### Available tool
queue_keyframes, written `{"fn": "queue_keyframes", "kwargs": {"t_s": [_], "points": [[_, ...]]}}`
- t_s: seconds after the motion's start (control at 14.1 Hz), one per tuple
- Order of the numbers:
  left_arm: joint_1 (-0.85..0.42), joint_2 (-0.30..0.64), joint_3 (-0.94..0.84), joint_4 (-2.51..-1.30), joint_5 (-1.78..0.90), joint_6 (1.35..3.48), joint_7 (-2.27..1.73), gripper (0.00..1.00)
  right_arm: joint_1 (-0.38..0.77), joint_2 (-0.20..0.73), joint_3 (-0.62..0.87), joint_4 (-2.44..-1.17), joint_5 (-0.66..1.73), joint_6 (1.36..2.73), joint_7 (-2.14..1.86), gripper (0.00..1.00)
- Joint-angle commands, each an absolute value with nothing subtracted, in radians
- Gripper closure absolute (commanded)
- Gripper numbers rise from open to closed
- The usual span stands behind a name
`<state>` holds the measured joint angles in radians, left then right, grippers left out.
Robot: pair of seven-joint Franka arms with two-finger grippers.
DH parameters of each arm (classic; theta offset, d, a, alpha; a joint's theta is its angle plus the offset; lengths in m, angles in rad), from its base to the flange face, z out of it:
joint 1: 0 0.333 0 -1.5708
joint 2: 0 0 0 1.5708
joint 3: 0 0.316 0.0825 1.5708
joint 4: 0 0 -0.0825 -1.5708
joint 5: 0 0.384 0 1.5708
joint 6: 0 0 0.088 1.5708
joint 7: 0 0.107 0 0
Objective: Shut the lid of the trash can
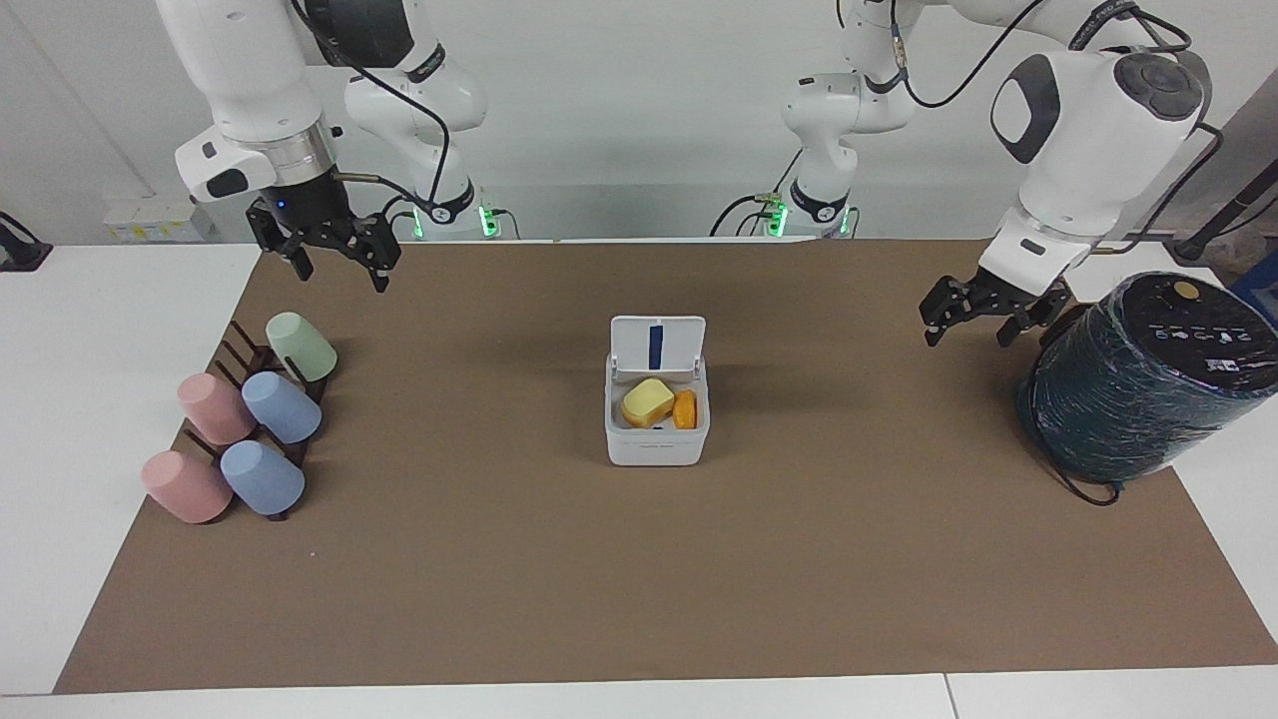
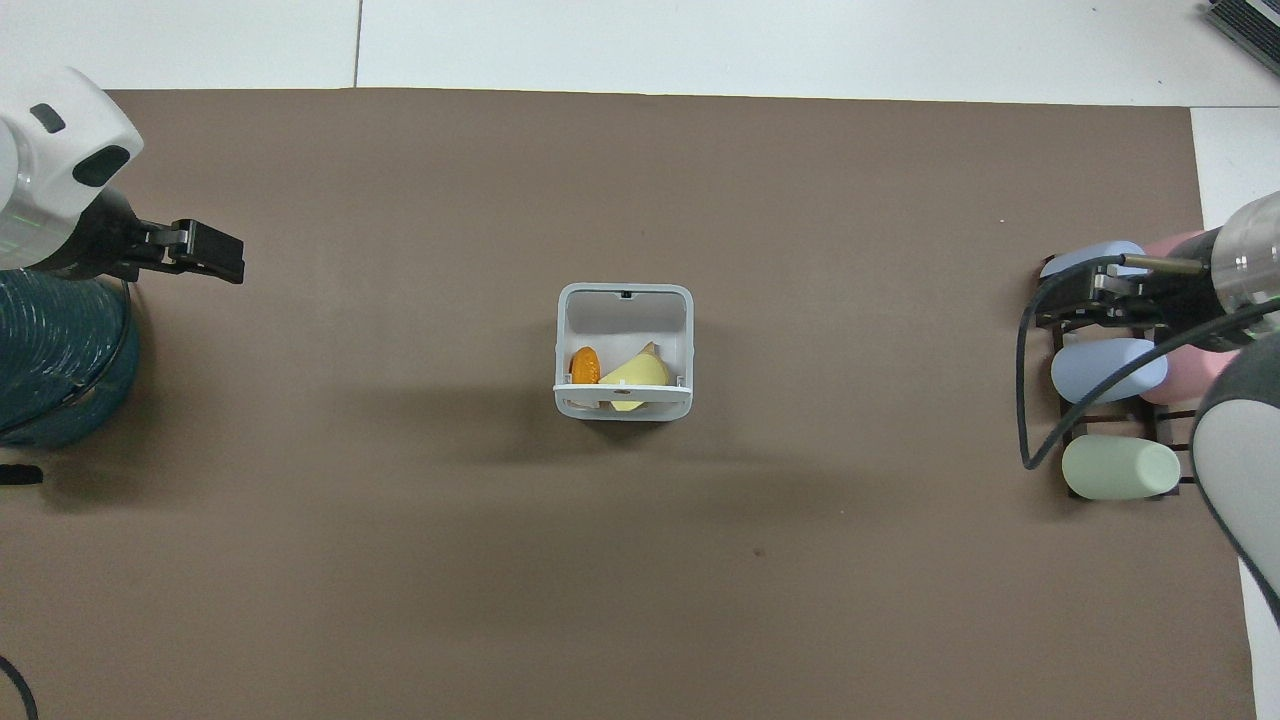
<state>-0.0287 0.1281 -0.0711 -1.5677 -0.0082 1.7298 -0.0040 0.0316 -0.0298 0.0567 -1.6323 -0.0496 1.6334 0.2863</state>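
The white trash can (image 1: 656, 446) stands in the middle of the brown mat; it also shows in the overhead view (image 2: 625, 298). Its lid (image 1: 657, 346) stands upright and open on the edge nearer the robots, blue strip facing out; in the overhead view the lid (image 2: 622, 388) is edge-on. A yellow piece (image 1: 647, 401) and an orange piece (image 1: 685, 409) lie inside. My left gripper (image 1: 966, 335) (image 2: 225, 258) is open, in the air beside the dark cylinder. My right gripper (image 1: 341, 275) (image 2: 1070, 300) is open, over the cup rack. Both are well away from the can.
A large dark plastic-wrapped cylinder (image 1: 1148, 379) (image 2: 50, 350) stands at the left arm's end of the table. A dark rack with several pastel cups (image 1: 250, 429) (image 2: 1110, 370) lies at the right arm's end. The mat's edge borders white table.
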Motion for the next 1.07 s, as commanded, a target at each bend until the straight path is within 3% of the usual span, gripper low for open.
{"fn": "queue_keyframes", "kwargs": {"t_s": [0.0, 0.36, 0.71, 0.99], "points": [[-0.035, 0.094, -0.063, -1.611, -0.021, 1.750, 0.005, 0.00, 0.017, -0.057, 0.063, -1.663, -0.043, 1.646, 0.262, 0.00], [-0.083, 0.084, -0.069, -1.637, -0.021, 1.752, -0.011, 0.00, 0.017, -0.057, 0.063, -1.663, -0.043, 1.646, 0.262, 0.00], [-0.277, -0.021, -0.071, -1.865, -0.023, 1.900, -0.300, 0.00, 0.017, -0.057, 0.063, -1.663, -0.043, 1.646, 0.262, 0.00], [-0.386, -0.055, -0.074, -1.930, -0.026, 1.925, -0.420, 0.00, 0.017, -0.057, 0.063, -1.663, -0.043, 1.646, 0.262, 0.00]]}}
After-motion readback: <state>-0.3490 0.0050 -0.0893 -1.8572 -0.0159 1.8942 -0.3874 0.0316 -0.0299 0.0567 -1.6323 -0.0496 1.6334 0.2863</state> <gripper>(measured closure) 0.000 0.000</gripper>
